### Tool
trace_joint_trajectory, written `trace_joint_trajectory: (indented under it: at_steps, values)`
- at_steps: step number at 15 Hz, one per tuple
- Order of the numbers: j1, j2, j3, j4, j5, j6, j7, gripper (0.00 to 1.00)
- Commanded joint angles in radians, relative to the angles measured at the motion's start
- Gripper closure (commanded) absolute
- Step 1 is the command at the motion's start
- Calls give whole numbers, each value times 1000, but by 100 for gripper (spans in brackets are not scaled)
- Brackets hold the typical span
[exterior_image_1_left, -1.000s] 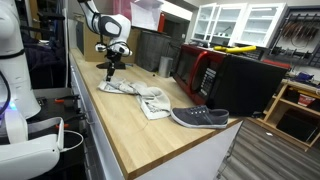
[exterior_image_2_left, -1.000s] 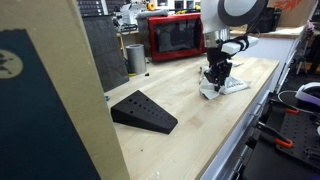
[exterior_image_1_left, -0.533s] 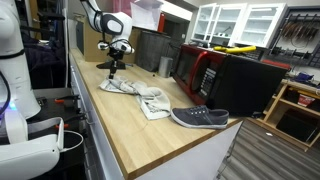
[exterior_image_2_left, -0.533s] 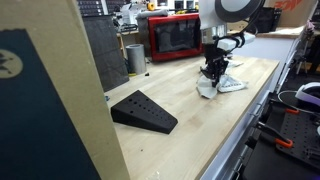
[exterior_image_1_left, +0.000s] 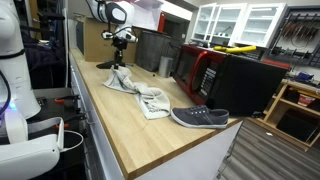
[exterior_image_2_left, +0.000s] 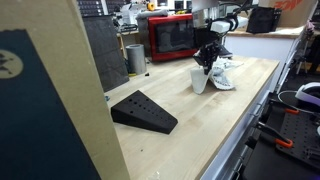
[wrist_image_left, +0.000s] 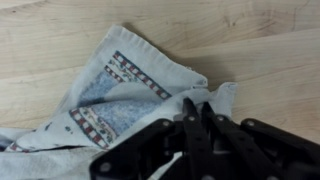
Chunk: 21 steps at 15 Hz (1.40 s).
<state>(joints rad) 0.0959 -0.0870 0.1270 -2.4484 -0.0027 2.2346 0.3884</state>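
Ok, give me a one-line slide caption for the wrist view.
Hand shut on a fold of the patterned towel, the rest of it spread over the wooden countertop.

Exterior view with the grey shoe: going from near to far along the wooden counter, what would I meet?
grey shoe → patterned cloth → tool, shut on the far end of the patterned cloth

The white jointed arm (exterior_image_1_left: 112, 12) was bent downward, its black pincer (exterior_image_1_left: 120, 60) pointing straight down, fingers (wrist_image_left: 190, 125) pressed together.
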Motion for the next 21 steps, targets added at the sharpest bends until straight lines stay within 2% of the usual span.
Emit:
trace_joint_trajectory:
  at_steps: [1, 7, 11, 13, 14, 16, 21]
  values:
    - [15, -26, 9, 37, -7, -130, -74, 98]
    - [44, -53, 23, 74, 78, -402, -173, 98]
    - [63, -40, 25, 153, 182, -701, -242, 98]
    - [63, -31, 22, 194, 218, -807, -243, 98]
    - [60, -33, 21, 205, 229, -832, -237, 67]
    - [43, -40, 10, 223, 239, -806, -214, 60]
    - [-32, -18, -58, 262, 248, -654, -194, 23]
